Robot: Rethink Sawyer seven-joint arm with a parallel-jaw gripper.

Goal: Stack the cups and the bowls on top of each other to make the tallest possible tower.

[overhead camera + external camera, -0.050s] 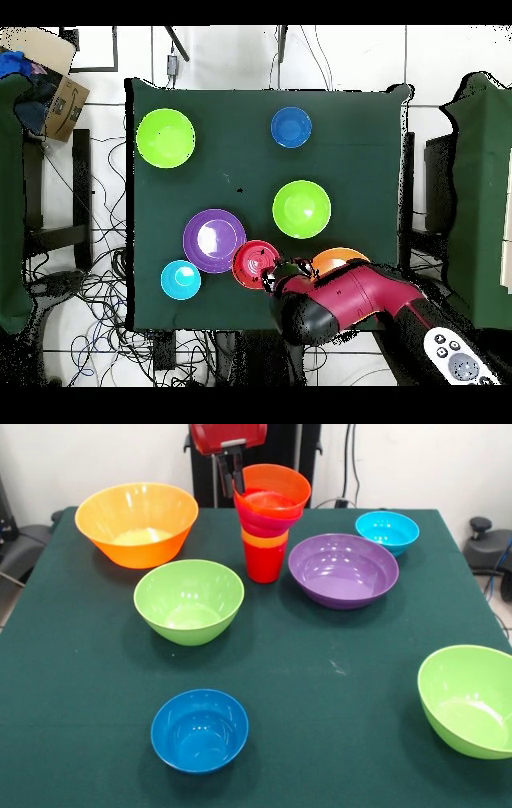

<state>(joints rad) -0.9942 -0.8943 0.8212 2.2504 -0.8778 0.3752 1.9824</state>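
The tower stands at the back middle of the table: a red cup at the base, an orange cup, a pink bowl, and an orange bowl on top, slightly tilted. My gripper hangs at that top bowl's left rim, fingers close together on the rim. In the overhead view the gripper sits at the edge of the tower. The other bowls lie loose on the table.
Loose on the green table are a large yellow-orange bowl, a lime green bowl, a purple bowl, a light blue bowl, a dark blue bowl and a second lime green bowl.
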